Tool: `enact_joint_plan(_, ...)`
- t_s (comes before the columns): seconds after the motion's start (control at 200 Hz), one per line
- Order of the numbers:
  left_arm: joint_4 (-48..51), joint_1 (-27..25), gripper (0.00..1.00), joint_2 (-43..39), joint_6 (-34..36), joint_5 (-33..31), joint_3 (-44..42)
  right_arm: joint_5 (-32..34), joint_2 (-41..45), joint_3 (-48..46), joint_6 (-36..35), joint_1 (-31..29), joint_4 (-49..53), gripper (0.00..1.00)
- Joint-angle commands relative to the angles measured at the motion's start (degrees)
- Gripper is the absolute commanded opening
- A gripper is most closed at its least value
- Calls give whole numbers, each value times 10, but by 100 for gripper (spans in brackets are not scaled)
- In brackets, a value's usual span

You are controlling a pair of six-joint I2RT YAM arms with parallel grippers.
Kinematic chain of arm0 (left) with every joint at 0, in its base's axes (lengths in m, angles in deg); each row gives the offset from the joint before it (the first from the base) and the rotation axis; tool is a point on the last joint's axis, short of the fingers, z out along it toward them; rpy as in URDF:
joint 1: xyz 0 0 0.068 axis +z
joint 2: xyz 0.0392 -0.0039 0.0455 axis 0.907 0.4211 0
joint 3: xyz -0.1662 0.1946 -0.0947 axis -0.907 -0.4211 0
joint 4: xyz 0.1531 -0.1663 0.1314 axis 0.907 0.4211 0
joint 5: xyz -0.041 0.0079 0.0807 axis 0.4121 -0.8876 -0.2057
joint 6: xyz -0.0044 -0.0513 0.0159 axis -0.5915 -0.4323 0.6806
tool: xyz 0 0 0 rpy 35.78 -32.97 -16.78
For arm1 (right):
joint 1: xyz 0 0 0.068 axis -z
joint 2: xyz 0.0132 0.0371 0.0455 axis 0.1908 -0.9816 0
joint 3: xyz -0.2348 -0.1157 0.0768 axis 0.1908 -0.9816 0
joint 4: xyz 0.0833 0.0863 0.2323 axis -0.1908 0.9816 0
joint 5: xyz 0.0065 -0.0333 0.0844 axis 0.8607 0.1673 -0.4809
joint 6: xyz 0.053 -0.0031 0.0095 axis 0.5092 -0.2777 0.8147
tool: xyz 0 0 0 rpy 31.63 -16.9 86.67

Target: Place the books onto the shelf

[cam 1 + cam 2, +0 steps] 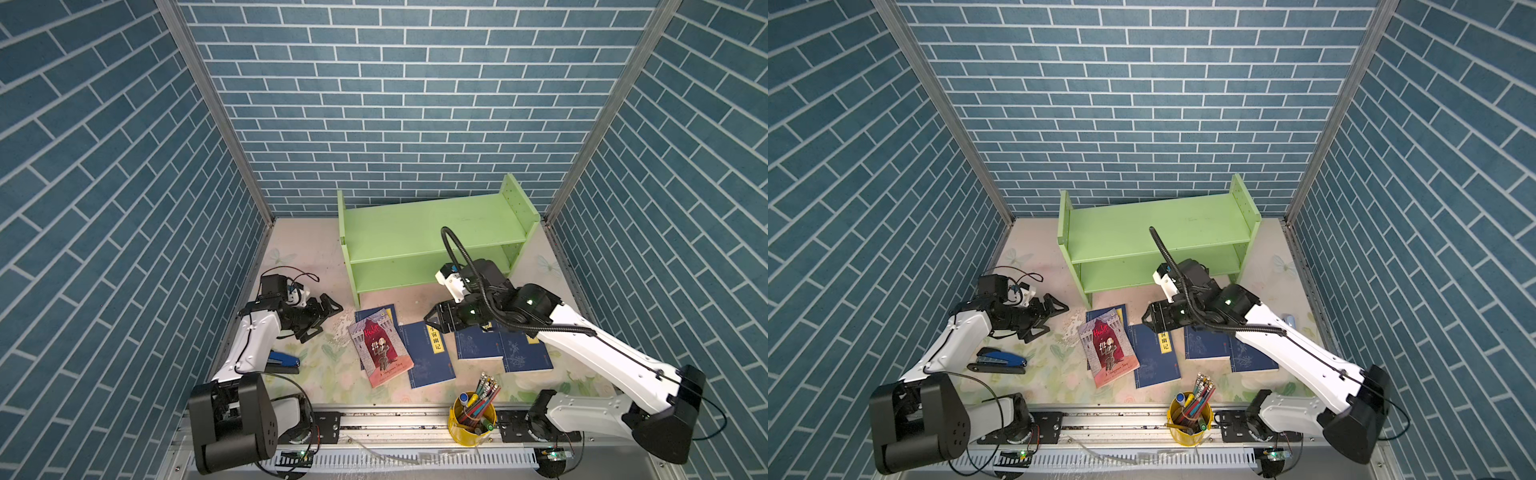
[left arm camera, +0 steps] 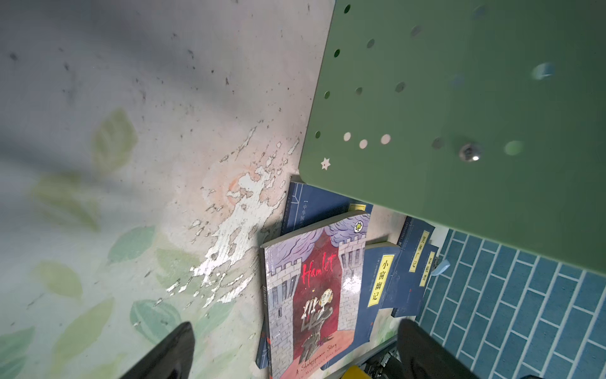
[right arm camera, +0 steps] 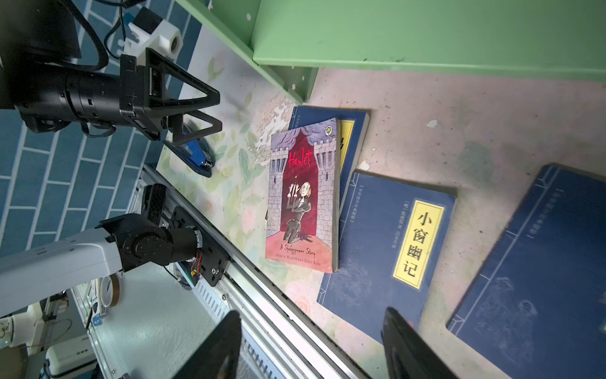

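Several thin books lie flat on the table in front of the light-green shelf point(image 1: 432, 237) point(image 1: 1154, 232), whose tiers hold nothing. The red-and-grey Hamlet book point(image 1: 380, 351) point(image 2: 311, 295) point(image 3: 301, 197) rests on a navy one point(image 1: 378, 313). Beside it lies a navy book with a yellow label point(image 1: 428, 353) point(image 3: 387, 242). Two more navy books point(image 1: 478, 347) point(image 1: 525, 353) are partly hidden under my right arm. My right gripper point(image 1: 434, 322) point(image 3: 311, 315) hovers open above the labelled book, holding nothing. Left of the books, my left gripper point(image 1: 330, 307) point(image 2: 295, 328) is open and holds nothing.
A blue stapler point(image 1: 284, 360) lies near the left arm. A yellow cup of pens point(image 1: 471, 415) stands at the front edge by the metal rail point(image 1: 395, 419). Blue brick walls close in the table on three sides.
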Motion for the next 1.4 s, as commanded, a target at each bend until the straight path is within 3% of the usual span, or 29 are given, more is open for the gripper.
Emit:
enact_joint_plan(0.0,-27,-26,97,-11,4,-4,-28,-17,-20,9,17,-14,-10,69)
enact_joint_plan(0.215,-44,-91,96,30,20,-27,-25,-24,-52,-35,17,-14,-57,67)
enact_joint_plan(0.335,-79,-91,96,61,20,-3,-31,-40,-74,-57,20,-14,-93,58)
enact_joint_plan(0.54,-156,-109,95,43,10,4,-75,-48,-88,-97,28,-15,-144,54)
enact_joint_plan(0.705,-143,-143,94,38,23,-21,-76,-49,-114,-119,26,-18,-172,54)
enact_joint_plan(1.205,-175,-154,81,71,17,-4,-88,-65,-169,-168,36,-22,-278,53)
enact_joint_plan(1.395,-159,-162,87,84,24,-30,-86,-70,-190,-171,44,-23,-308,53)
